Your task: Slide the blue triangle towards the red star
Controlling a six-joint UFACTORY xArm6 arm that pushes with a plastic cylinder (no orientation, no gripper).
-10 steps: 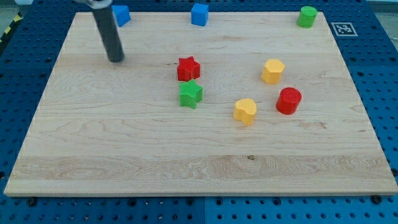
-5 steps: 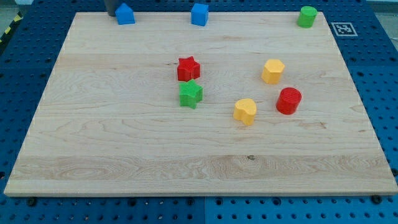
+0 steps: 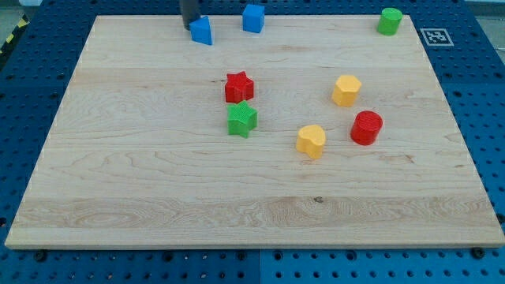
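The blue triangle (image 3: pixel 203 31) lies on the wooden board (image 3: pixel 158 173) near the view's top, left of centre. My tip (image 3: pixel 189 27) is a dark rod end right against the triangle's upper left side. The red star (image 3: pixel 238 87) lies below and to the right of the triangle, near the board's middle, well apart from it.
A green star (image 3: pixel 242 119) sits just below the red star. A blue cube (image 3: pixel 253 17) is at the top edge, right of the triangle. A green cylinder (image 3: pixel 389 21) is at the top right. Two yellow blocks (image 3: pixel 346 91) (image 3: pixel 311 141) and a red cylinder (image 3: pixel 366 128) lie right of centre.
My tip went from the board's upper left up to the top edge behind the blue triangle. The triangle has slid right and a little down, closer to the red star.
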